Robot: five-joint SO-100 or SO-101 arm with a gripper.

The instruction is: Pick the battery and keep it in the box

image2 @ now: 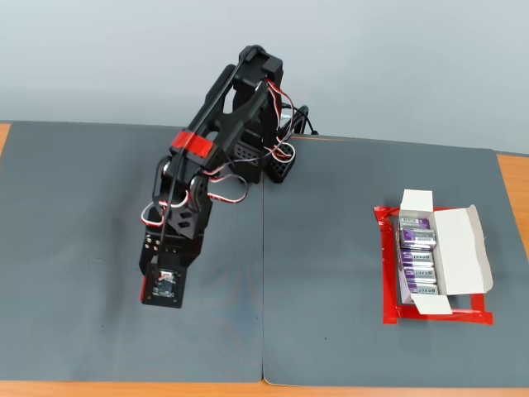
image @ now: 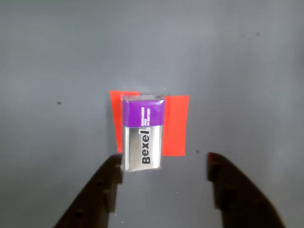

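In the wrist view a purple and silver-white battery with dark "Bexel" lettering stands on a flat red tape patch on the grey mat. My gripper is open just above it. The left finger is close to the battery's lower left corner and the right finger is well apart from it. In the fixed view the gripper points down at the left mat and hides the battery. The white box lies open at the right with several purple batteries inside.
A red tape rectangle frames the box. The arm's base stands at the back middle of the grey mats. The wooden table edge shows at the far right.
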